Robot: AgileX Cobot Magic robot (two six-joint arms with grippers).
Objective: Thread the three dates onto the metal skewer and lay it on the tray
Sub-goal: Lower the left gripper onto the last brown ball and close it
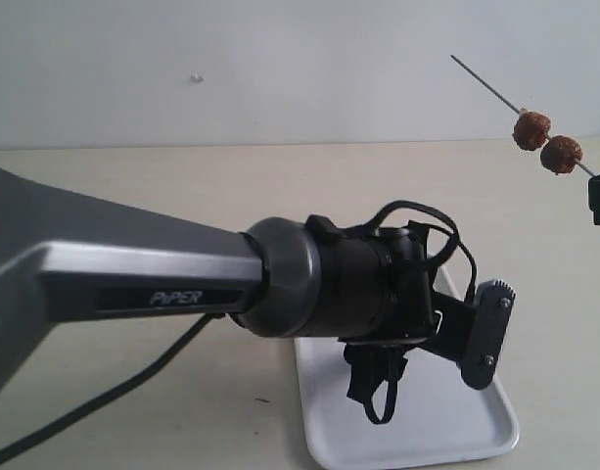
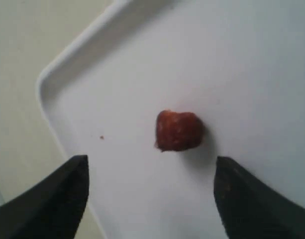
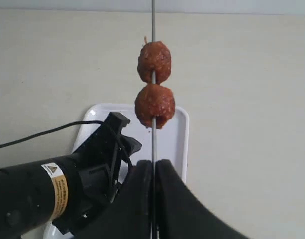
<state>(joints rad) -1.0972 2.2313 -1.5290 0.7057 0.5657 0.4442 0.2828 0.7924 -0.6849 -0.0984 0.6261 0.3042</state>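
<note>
Right wrist view: the right jaws are pressed together on the metal skewer [image 3: 153,137], pinching its near end, and the thin rod runs straight out from between them along their own line. A short bare stretch of rod separates the jaws from the nearer date [image 3: 154,105]. The farther date [image 3: 154,61] sits just beyond it on the same rod, and past that the skewer continues bare to its free end.

In the exterior view the skewer [image 1: 485,83] is held in the air at the right edge, well above the surface [image 1: 280,186]. Its long axis slants, with the free tip pointing up and to the left toward the pale wall. The two threaded dates [image 1: 531,128] [image 1: 561,154] sit on the lower part, near the grip.

In the left wrist view the left jaws are spread wide, with both dark fingertips [image 2: 52,199] apart and holding nothing. The third date [image 2: 178,130] lies on the white tray [image 2: 142,59], a little ahead of the tips and roughly midway between them, touching neither. A small dark speck [image 2: 101,137] marks the tray beside it. The exterior view shows the left arm [image 1: 133,274] reaching over the tray [image 1: 446,431], which lies flat on the surface.
</note>
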